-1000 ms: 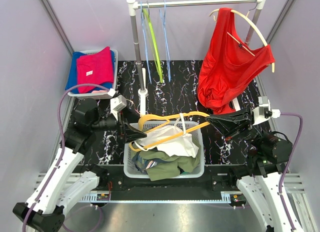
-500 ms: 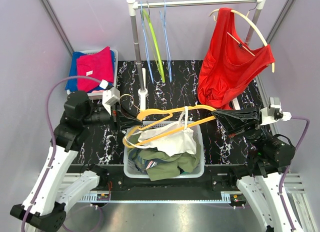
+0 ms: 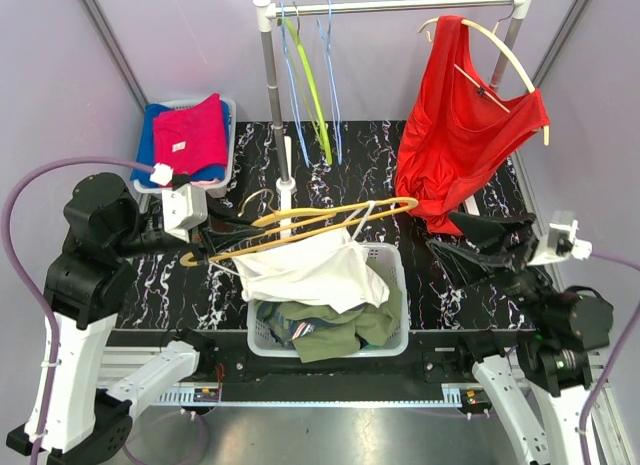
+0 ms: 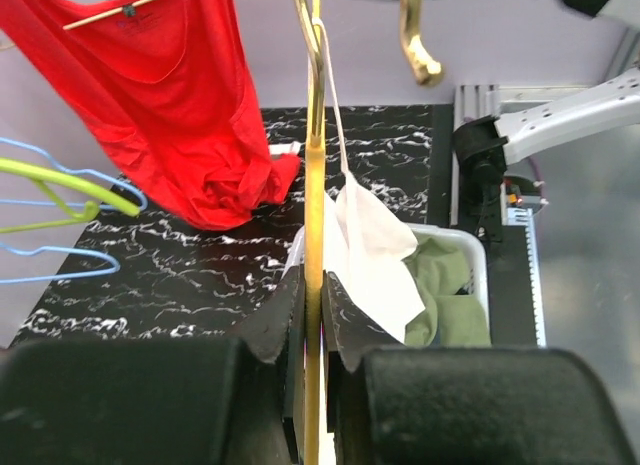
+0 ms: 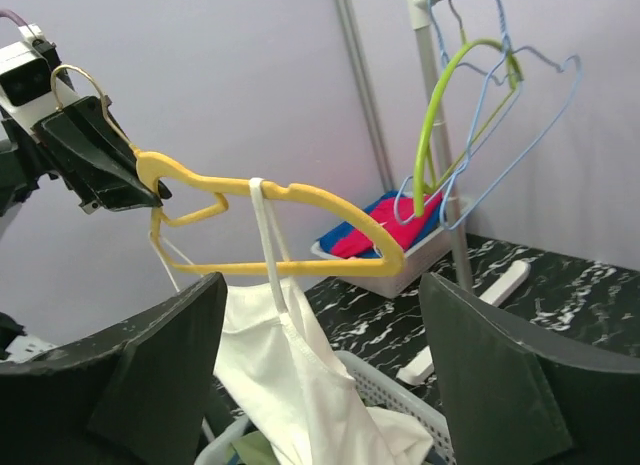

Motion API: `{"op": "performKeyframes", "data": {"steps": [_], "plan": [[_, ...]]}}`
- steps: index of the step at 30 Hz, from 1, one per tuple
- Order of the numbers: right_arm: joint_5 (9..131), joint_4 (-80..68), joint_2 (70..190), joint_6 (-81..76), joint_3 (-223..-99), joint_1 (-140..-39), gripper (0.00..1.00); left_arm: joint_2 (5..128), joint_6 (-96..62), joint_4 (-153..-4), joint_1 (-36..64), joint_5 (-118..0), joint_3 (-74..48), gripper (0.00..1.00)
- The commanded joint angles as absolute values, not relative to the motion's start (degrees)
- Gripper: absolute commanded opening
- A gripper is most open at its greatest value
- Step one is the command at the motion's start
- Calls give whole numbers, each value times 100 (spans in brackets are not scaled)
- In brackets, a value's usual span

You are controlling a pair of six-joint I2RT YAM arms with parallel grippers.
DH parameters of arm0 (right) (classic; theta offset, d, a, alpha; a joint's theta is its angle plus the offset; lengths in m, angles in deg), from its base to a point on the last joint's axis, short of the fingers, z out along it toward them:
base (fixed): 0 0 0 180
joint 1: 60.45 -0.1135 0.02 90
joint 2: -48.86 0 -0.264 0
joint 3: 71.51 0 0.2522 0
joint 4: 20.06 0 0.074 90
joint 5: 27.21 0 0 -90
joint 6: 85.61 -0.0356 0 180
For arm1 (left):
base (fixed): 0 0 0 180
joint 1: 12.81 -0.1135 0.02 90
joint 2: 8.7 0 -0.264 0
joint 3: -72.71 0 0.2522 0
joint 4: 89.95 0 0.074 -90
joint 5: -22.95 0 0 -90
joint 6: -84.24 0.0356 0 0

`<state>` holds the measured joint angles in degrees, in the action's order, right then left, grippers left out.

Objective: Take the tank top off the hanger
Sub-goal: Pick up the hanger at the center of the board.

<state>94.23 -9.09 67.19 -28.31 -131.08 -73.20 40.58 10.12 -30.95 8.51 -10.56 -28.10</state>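
A white tank top (image 3: 305, 270) hangs by its straps from a yellow hanger (image 3: 330, 217) above the white basket (image 3: 400, 285). Its lower part trails into the basket. My left gripper (image 3: 228, 235) is shut on the hanger near its hook end; the bar runs straight between the jaws in the left wrist view (image 4: 313, 305). My right gripper (image 3: 442, 233) stands open to the right of the hanger's free end, apart from it. From the right wrist, the hanger (image 5: 300, 193) and tank top (image 5: 290, 375) sit beyond the spread fingers (image 5: 170, 365).
A red garment (image 3: 455, 135) hangs on a wooden hanger from the rail (image 3: 390, 3) at the back right. Green and blue empty hangers (image 3: 305, 85) hang at the rail's left. A bin of pink and blue clothes (image 3: 185, 140) sits back left. Green clothes (image 3: 330, 330) fill the basket.
The left gripper shut on the hanger and drew it left and up, lifting the tank top. The right gripper opened, let go of the hanger's end and backed off right.
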Motion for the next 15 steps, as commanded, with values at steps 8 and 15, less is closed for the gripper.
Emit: {"op": "performKeyframes", "data": {"steps": [8, 15], "plan": [[9741, -390, 6397, -2592, -13072, -7345, 82, 4658, 1130, -3040, 960, -1230, -3887, 9], [10172, -1640, 7258, -2909, -13114, -7346, 74, 4755, 700, -3250, 1233, -1265, -3765, 9]]}}
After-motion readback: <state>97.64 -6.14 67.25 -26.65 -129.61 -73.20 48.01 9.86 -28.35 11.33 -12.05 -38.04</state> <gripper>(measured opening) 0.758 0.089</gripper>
